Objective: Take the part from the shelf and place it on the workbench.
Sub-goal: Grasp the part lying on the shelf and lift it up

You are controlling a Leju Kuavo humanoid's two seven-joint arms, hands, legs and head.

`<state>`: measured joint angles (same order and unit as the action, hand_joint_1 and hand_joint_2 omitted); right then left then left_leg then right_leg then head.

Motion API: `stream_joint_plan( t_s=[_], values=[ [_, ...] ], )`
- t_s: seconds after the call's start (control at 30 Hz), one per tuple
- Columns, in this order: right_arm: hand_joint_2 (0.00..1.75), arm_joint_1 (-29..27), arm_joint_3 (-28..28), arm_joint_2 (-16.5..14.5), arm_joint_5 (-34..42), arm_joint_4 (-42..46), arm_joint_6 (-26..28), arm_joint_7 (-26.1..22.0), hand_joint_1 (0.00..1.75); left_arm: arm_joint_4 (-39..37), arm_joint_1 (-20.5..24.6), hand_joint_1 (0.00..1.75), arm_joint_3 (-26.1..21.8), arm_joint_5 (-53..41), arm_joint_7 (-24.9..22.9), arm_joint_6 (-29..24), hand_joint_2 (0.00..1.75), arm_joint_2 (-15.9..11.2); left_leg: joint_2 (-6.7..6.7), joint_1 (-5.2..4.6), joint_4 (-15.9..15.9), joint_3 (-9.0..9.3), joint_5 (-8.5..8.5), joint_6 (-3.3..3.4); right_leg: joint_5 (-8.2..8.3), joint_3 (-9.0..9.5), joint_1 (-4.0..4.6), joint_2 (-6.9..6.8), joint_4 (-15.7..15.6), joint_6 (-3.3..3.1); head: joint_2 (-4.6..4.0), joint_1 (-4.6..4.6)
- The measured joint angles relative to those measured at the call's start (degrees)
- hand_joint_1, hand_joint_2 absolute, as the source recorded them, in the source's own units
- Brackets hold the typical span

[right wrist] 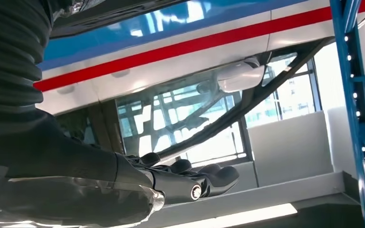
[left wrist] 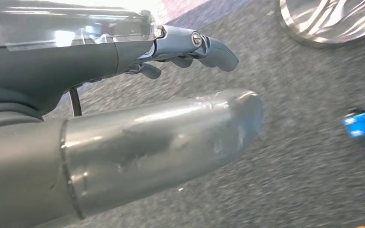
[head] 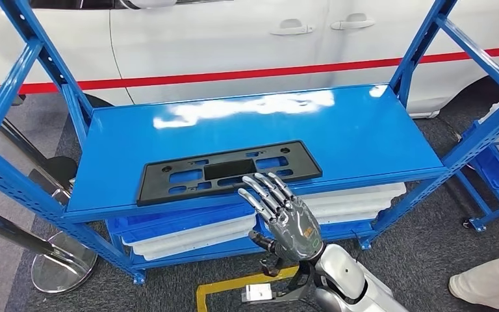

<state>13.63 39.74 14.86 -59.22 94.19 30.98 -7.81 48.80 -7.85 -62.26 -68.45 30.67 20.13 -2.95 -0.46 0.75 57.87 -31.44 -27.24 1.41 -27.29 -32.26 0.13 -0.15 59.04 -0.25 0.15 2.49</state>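
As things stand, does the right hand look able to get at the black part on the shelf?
Probably yes. The right hand is open, its fingers reaching over the shelf's front edge right by the black part, which lies flat near that edge with nothing on it. Whether the fingertips already touch it I cannot tell.

Right hand (head: 284,214): raised, palm down, fingers spread, holding nothing | Left hand (left wrist: 123,95): hanging low, fingers loosely extended, holding nothing

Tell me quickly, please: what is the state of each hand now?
Left hand: empty; open.
Right hand: open, holding nothing, at the shelf's front edge near the black part.
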Motion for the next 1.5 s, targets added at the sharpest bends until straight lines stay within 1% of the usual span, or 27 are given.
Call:
stream_joint_plan(
  t_s=[0.1,0.17,0.27,0.3,0.33,0.37,0.43,0.47,0.5,0.6,0.67,0.7,0.77,0.8,0.83,0.87,0.93,1.0,1.07,1.17,1.23,1.3,1.33,1.37,1.4,1.47,1.5],
  values=[
    [1.75,0.4,0.3,-1.3,0.7,0.0,-1.7,0.8,0.0,0.4,0.2,0.0,4.6,3.8,-2.1,-2.2,0.0,1.0,0.04,-0.05,-0.1,-0.1,-0.03,-0.93,0.2,0.23,-0.01,0.01,-1.2,-0.52,0.0,0.0],
    [1.75,0.8,0.6,-2.2,1.2,0.0,-3.0,1.3,0.0,0.6,0.2,0.0,7.4,6.1,-3.6,-3.8,0.0,1.7,0.1,0.03,1.8,-0.89,-1.56,-1.53,0.58,0.46,-0.32,-0.06,-1.8,-1.21,0.0,0.0],
    [1.75,1.2,1.2,-3.8,2.0,-0.4,-5.2,2.3,0.0,0.6,0.0,0.0,11.4,9.3,-6.2,-6.2,0.0,3.0,0.12,0.15,12.4,-5.87,-6.83,-2.18,0.69,0.49,-0.33,-0.23,-2.1,-1.69,0.0,0.0],
    [1.75,1.2,1.5,-4.3,2.2,-0.8,-6.0,2.7,0.0,0.6,-0.1,0.0,12.7,10.3,-7.1,-6.9,0.0,3.6,0.13,0.18,15.3,-7.33,-7.62,-2.34,0.65,0.47,-0.29,-0.27,-2.0,-1.72,0.0,0.0],
    [1.75,1.3,1.8,-4.8,2.5,-1.3,-6.7,3.0,0.0,0.6,-0.4,0.0,13.8,11.2,-8.0,-7.6,0.0,4.2,0.14,0.22,15.9,-7.72,-7.12,-2.42,0.6,0.47,-0.27,-0.28,-1.9,-1.73,0.0,0.0],
    [1.75,1.3,2.1,-5.4,2.8,-2.0,-7.4,3.3,0.0,0.6,-0.6,0.0,14.9,12.0,-8.9,-8.3,0.0,4.8,0.15,0.27,14.3,-7.07,-5.6,-2.45,0.5,0.49,-0.28,-0.27,-1.8,-1.68,0.0,0.0],
    [1.75,1.6,2.8,-6.7,3.3,-3.3,-8.6,3.8,0.0,0.7,-0.8,0.0,16.8,13.7,-10.7,-9.5,0.0,6.0,0.23,0.36,6.7,-3.59,-1.71,-2.29,0.16,0.53,-0.29,-0.24,-1.4,-1.38,0.0,0.0],
    [1.75,1.9,3.1,-7.3,3.6,-4.1,-9.2,4.1,0.0,0.9,-0.8,0.0,17.7,14.5,-11.5,-10.0,0.0,6.6,0.22,0.28,3.4,-2.03,-0.48,-2.05,-0.04,0.45,-0.21,-0.21,-1.1,-1.12,0.0,0.01],
    [1.75,2.1,3.4,-8.0,3.8,-4.9,-9.8,4.3,0.0,1.0,-0.9,0.0,18.6,15.3,-12.3,-10.5,0.0,7.3,0.21,0.18,1.4,-1.14,0.04,-1.77,-0.17,0.34,-0.13,-0.21,-0.8,-0.84,0.0,0.01],
    [1.75,2.9,4.5,-9.9,4.8,-7.7,-11.5,5.2,0.0,1.4,-1.2,0.0,21.1,17.5,-15.0,-12.0,0.0,9.5,0.11,0.01,0.4,-0.91,0.26,-0.81,-0.2,0.16,0.02,-0.18,-0.7,0.02,0.0,-0.01],
    [1.75,3.5,5.2,-11.1,5.4,-9.9,-12.6,5.8,0.0,1.6,-1.1,0.0,22.4,18.7,-16.4,-12.9,0.0,11.0,0.14,0.24,0.0,-0.84,0.61,-0.05,-1.39,-0.43,-0.13,-0.08,0.8,0.64,0.0,0.0],
    [1.75,3.9,5.7,-11.8,5.7,-11.3,-13.1,6.1,0.0,1.6,-1.0,0.0,22.8,19.2,-16.9,-13.3,0.0,11.8,0.17,0.36,-0.2,-0.84,0.76,0.29,-2.89,-1.51,-0.25,-0.02,3.2,0.94,0.0,0.0],
    [1.75,4.6,6.6,-12.9,6.3,-14.3,-13.7,6.9,0.0,1.6,-0.5,0.0,23.4,19.9,-17.6,-14.1,0.0,13.0,0.2,0.35,-0.2,-0.99,0.83,0.62,-6.55,-5.06,-0.47,0.01,10.6,1.37,0.0,0.01],
    [1.75,4.8,7.0,-13.4,6.6,-15.9,-13.9,7.2,0.0,1.5,-0.2,0.0,23.5,20.2,-17.8,-14.4,0.0,13.5,0.18,0.35,-0.2,-1.05,0.83,0.64,-7.67,-6.74,-0.55,0.01,14.0,1.51,0.0,0.01],
    [1.75,5.0,7.3,-13.9,6.8,-17.4,-13.9,7.4,0.0,1.2,0.1,0.0,23.6,20.3,-17.8,-14.7,0.0,14.0,0.14,0.35,-0.2,-1.06,0.82,0.64,-7.61,-7.61,-0.63,0.01,15.5,1.57,0.0,0.02],
    [1.75,5.2,7.6,-14.4,7.1,-18.8,-13.9,7.6,0.0,0.7,0.5,0.0,23.6,20.5,-17.7,-14.9,0.0,14.3,0.09,0.35,-0.1,-1.0,0.81,0.61,-6.46,-7.42,-0.7,0.01,14.8,1.56,0.0,0.01],
    [1.75,5.9,8.0,-15.4,7.5,-21.0,-13.6,8.0,0.0,-0.5,1.3,0.0,23.6,20.8,-17.0,-15.4,0.0,14.7,0.01,0.35,-0.1,-0.74,0.68,0.43,-2.06,-4.25,-0.83,0.01,7.7,1.31,0.0,0.02],
    [1.75,6.7,8.1,-16.1,7.8,-22.1,-13.0,8.3,0.0,-1.6,2.1,0.0,23.4,21.0,-15.9,-15.8,0.0,14.9,-0.02,0.16,0.0,-0.71,0.5,-0.07,0.38,-1.2,-0.62,0.05,1.0,0.88,0.0,0.02],
    [1.75,7.2,8.1,-16.6,8.0,-22.8,-12.3,8.5,0.0,-2.7,2.8,0.0,22.9,21.0,-14.8,-16.1,0.0,14.9,0.0,0.0,-0.1,-0.81,0.45,-0.73,0.31,-0.67,-0.31,0.17,-0.6,0.43,0.0,0.0],
    [1.75,7.8,8.0,-17.2,8.6,-23.5,-11.1,8.8,0.0,-4.6,3.6,0.0,22.0,20.8,-13.1,-16.5,0.0,14.9,0.07,0.17,1.0,-1.13,-0.46,-1.71,0.41,-0.37,-0.55,0.23,-1.2,-0.7,0.0,0.0],
    [1.75,8.2,7.8,-17.6,9.0,-23.7,-9.9,9.2,0.0,-5.8,4.1,0.0,21.4,20.4,-11.9,-16.7,0.0,14.9,0.12,0.32,6.6,-3.8,-3.35,-2.15,0.42,0.07,-0.66,0.11,-1.5,-1.36,0.0,0.0],
    [1.75,8.4,7.5,-17.8,9.2,-23.7,-9.1,9.3,0.0,-6.9,4.3,0.0,20.8,19.9,-11.3,-16.8,0.0,14.9,0.13,0.36,14.4,-7.97,-6.37,-2.43,0.23,0.26,-0.48,0.04,-1.4,-1.7,0.0,0.0],
    [1.75,8.4,7.2,-17.8,9.2,-23.7,-8.7,9.4,0.0,-7.3,4.3,0.0,20.4,19.7,-11.1,-16.9,0.0,14.9,0.13,0.37,16.5,-9.35,-6.6,-2.46,0.11,0.38,-0.37,0.06,-1.4,-1.79,0.0,0.0],
    [1.75,8.4,7.0,-17.8,9.3,-23.7,-8.3,9.4,0.0,-7.7,4.3,0.0,20.2,19.5,-10.9,-16.9,0.0,14.8,0.13,0.36,16.5,-9.67,-5.63,-2.4,-0.05,0.57,-0.29,0.11,-1.4,-1.81,0.0,0.0],
    [1.75,8.5,6.7,-17.8,9.3,-23.5,-8.1,9.4,0.0,-8.0,4.3,0.0,19.9,19.3,-10.7,-17.0,0.0,14.8,0.13,0.36,14.2,-8.87,-3.66,-2.26,-0.26,0.85,-0.23,0.17,-1.3,-1.78,0.0,0.0],
    [1.75,8.6,6.1,-17.8,9.0,-23.1,-7.8,9.4,0.0,-8.5,4.4,0.0,19.4,18.9,-10.6,-17.0,0.0,14.8,0.16,0.23,6.1,-5.27,0.69,-1.67,-0.87,1.53,-0.05,0.23,-1.3,-1.49,0.0,0.0],
    [1.75,8.7,5.9,-17.8,8.9,-22.8,-7.8,9.4,0.0,-8.8,4.4,0.0,19.2,18.8,-10.4,-17.0,0.0,14.7,0.16,0.1,3.0,-3.83,1.81,-1.34,-1.14,1.68,0.04,0.28,-1.2,-1.24,0.0,0.0]
  ],
)
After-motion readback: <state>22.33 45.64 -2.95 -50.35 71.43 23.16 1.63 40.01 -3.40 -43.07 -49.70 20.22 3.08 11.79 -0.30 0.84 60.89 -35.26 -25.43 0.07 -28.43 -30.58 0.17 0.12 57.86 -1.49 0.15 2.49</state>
